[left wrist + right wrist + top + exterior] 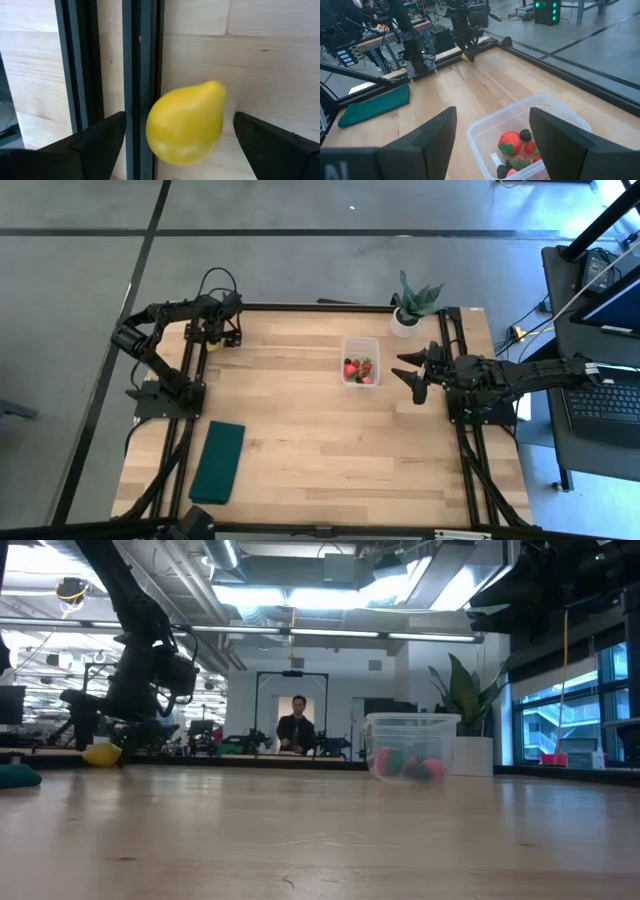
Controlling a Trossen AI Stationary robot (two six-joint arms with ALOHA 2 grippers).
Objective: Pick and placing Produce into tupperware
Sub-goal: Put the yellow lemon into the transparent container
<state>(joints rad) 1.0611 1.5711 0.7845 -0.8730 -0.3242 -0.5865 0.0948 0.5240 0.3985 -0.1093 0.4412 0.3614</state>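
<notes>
The yellow produce piece (186,124), pear-shaped, lies on the wooden table (300,430) at its far left corner, against the dark frame rail (141,75). My left gripper (180,120) is open, with one finger on each side of the piece and a gap to both. The clear tupperware (360,361) stands right of the table's middle and holds red strawberry-like pieces (510,141) and dark berries (525,134). My right gripper (492,120) is open and hovers just right of the tub, touching nothing.
A potted green plant (412,305) stands at the far edge, right of the tub. A dark green folded cloth (219,461) lies near the near left edge. Dark frame rails run along both table sides. A person (297,726) stands in the room beyond.
</notes>
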